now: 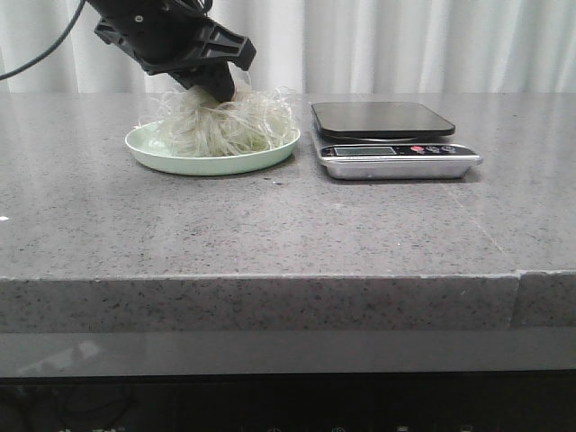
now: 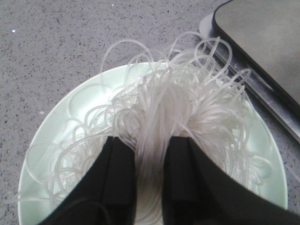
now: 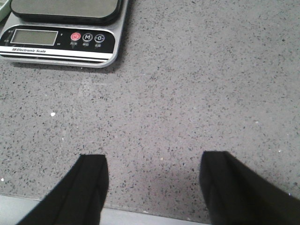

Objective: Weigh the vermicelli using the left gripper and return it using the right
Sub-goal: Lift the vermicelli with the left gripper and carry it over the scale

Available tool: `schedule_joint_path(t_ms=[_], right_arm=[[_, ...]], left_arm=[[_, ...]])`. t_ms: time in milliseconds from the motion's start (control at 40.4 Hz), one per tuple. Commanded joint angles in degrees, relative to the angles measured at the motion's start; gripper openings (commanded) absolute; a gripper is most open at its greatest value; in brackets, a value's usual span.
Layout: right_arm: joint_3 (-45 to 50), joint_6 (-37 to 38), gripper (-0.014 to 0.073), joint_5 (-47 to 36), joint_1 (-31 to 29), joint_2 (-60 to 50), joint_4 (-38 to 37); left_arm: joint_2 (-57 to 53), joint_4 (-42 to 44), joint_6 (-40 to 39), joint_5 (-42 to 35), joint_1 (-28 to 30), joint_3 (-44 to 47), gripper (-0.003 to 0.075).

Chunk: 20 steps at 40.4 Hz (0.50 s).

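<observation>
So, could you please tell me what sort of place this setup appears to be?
Probably a kitchen-style test bench: a speckled grey stone counter, a digital kitchen scale, and a pale green plate of noodles that the left hand is pinching. A plain white curtain hangs behind.

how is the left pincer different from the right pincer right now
The left pincer is down in the pale green plate, while the right pincer hangs over bare grey countertop near the scale. The left pincer's fingers are close together, clamped on a bunch of vermicelli; the right pincer's fingers stand wide apart with nothing between them. Both have matte black fingers.
</observation>
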Motion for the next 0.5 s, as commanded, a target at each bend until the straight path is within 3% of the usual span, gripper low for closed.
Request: schedule_joint_path(t_ms=[0, 248, 470], right_arm=[[-1.9, -0.4, 0.0540, -2.9, -0.3, -0.1, 0.0], [-1.9, -0.4, 0.0540, -2.9, -0.3, -0.1, 0.0], [-1.9, -0.4, 0.0540, -2.9, -0.3, -0.1, 0.0]], left_arm=[[-4.9, 0.1, -0.1, -2.4, -0.3, -1.7, 0.0156], [-10.3, 0.1, -0.1, -2.2, -0.6, -4.0, 0.0156], [-11.1, 0.1, -0.1, -2.3, -4.7, -11.8, 0.0157]])
